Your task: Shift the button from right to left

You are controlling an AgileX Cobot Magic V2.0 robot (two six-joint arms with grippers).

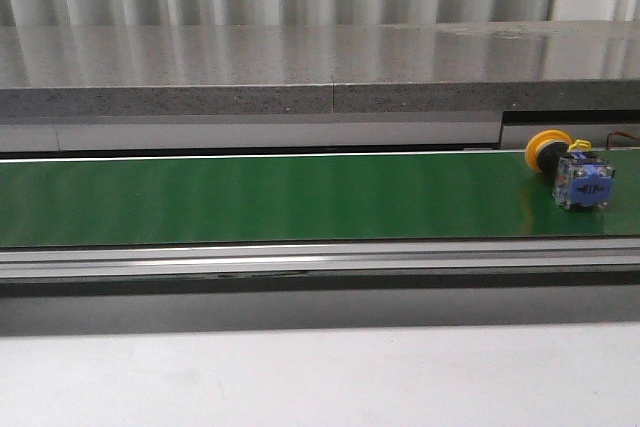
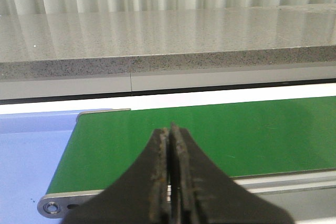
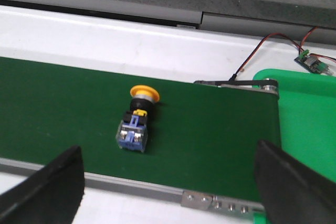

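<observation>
- The button (image 1: pixel 568 173) lay on its side at the right end of the green belt (image 1: pixel 260 197), right of frame in the front view.
- The right gripper (image 3: pixel 168 182) hung wide open and empty above it; closing across the blocky blue body, not the round, glossy yellow head, looked the surer grip.
- The left gripper (image 2: pixel 171 182) was closed, empty, over the belt's left end.
- The belt looked smooth and matte.
</observation>
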